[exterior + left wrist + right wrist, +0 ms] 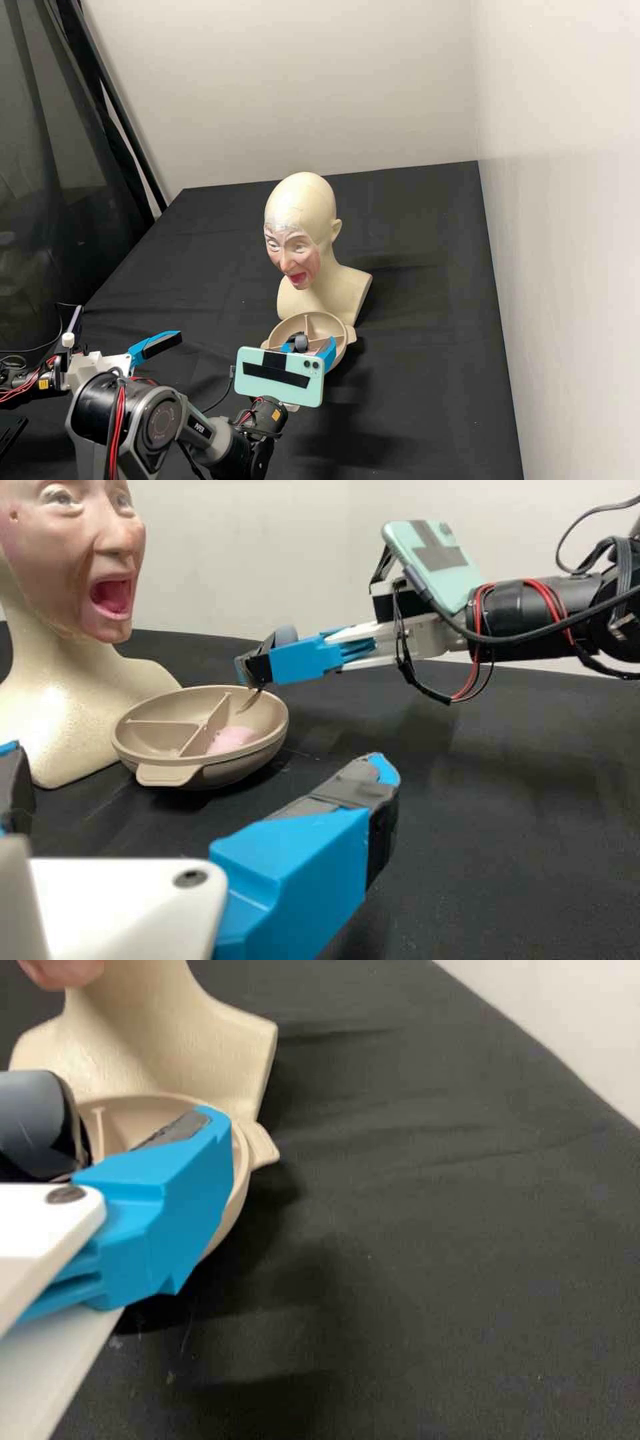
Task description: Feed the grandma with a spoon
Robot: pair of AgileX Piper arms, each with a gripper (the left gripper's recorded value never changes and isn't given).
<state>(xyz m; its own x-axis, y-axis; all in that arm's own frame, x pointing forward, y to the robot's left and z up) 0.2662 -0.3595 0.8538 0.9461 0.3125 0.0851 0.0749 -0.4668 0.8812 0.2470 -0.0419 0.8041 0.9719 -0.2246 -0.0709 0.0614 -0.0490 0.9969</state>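
Gently now. Work with the right gripper (262,670), closed on the dark spoon (254,696) and poised over the bowl (150,752), with the spoon tip pointing down just above the compartments. Aim for the pink food (232,740) in the compartment under the tip, not the other two. Dip shallow, scoop along the floor toward the wall, and level the spoon before lifting (tilted, probably sheds the load onto the bench (413,267)).

Avoid leaning on the rim. Looks light and likely to slide or tip, set as it is just in front of the grandma (303,253), perhaps touching the bust. Once loaded, rise clear of the rim and carry up and across to the open mouth (110,595), well above the bowl. Approach straight on, slow down near the lips, and stop with the spoon just inside rather than pressing on. Tip only slightly to release, then back out along the same line.

Leave the left gripper (195,775) alone, low over the bench off to the bowl's side, fingers spread wide with nothing between them. Or bring it in to steady a skidding bowl.
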